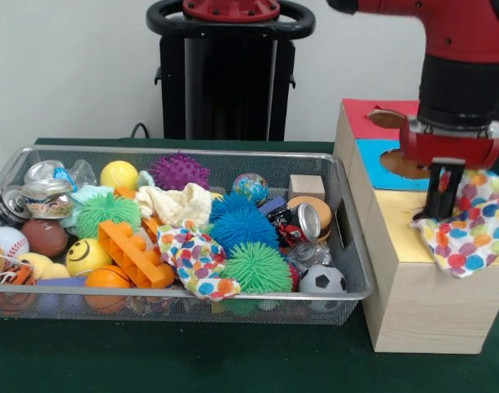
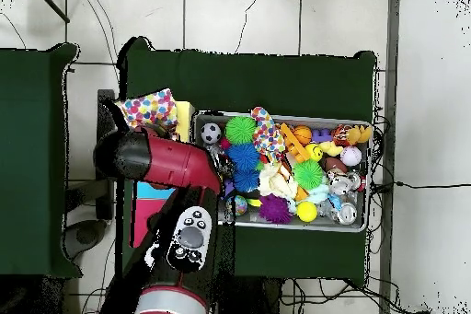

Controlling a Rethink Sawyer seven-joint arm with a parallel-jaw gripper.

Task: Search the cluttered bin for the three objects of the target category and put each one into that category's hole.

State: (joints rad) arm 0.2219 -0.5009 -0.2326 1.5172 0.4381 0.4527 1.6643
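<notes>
Front view: claw (image 1: 442,201) grips a polka-dot cloth (image 1: 466,229) atop the wooden box (image 1: 421,286).

From above I see my red arm (image 2: 170,168) reaching over the sorting box (image 2: 147,207) at the left edge of the green table (image 2: 267,80). A polka-dot cloth (image 2: 151,108) lies on the box's far end, just past the arm's black wrist; the gripper itself is hidden under the arm. The wire bin (image 2: 281,170) sits right of the box, packed with clutter: a soccer ball (image 2: 211,133) in its upper-left corner, a green spiky ball (image 2: 241,128) beside it, a blue spiky ball (image 2: 245,156) below, a purple one (image 2: 274,208) along the lower edge.
</notes>
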